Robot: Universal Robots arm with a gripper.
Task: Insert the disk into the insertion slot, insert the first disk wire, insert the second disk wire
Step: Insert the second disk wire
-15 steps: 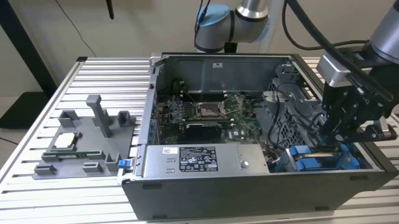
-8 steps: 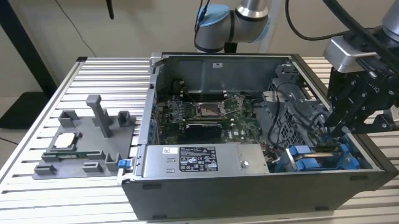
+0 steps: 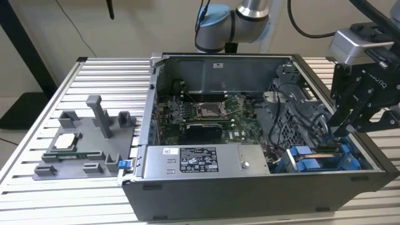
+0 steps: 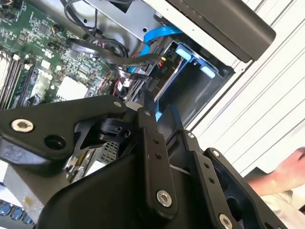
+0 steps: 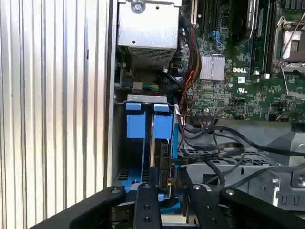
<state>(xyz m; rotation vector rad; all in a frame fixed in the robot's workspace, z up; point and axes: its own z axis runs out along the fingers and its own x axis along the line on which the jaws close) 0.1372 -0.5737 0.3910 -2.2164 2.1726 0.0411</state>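
Gripper (image 3: 342, 132) reaches down into the computer case (image 3: 250, 197) at its front corner on the exterior view's right, directly over the disk (image 5: 162, 129) seated on edge in the blue bay, long axis running into the slot; finger state cannot tell.

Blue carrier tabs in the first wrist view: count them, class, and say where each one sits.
2. The blue tabs stand side by side at the drive bay's mouth, just below the power supply. More may be hidden behind the gripper.
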